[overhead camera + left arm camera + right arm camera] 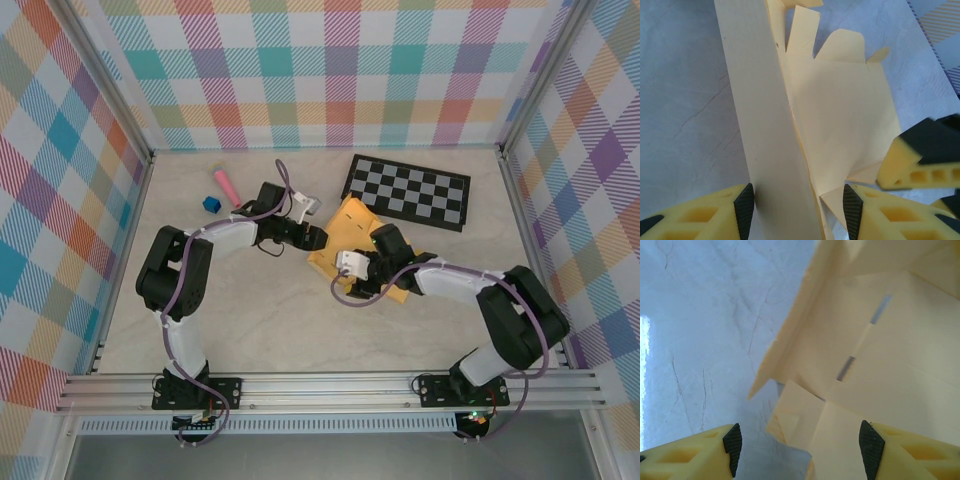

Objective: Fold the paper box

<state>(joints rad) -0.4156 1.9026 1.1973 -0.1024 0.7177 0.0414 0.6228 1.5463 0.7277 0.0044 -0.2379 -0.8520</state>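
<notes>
1. Left gripper (798, 211) is standing with its jaws apart astride a raised side panel, one pad brushing it.
2. Paper box (345, 222) is lying half-formed on the table (260, 320) between both arms. The card is looking thin, light and springy, so pinching near the fold lines seems safest.
3. Right gripper (801, 444) is hovering, jaws apart, over a corner flap.

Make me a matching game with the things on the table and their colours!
Things:
1. paper box
2. checkered board
3. small block
4. stick

Colours:
A. blue
B. pink
C. yellow-orange
D. black and white

Right pairs: 1-C, 2-D, 3-A, 4-B
</notes>
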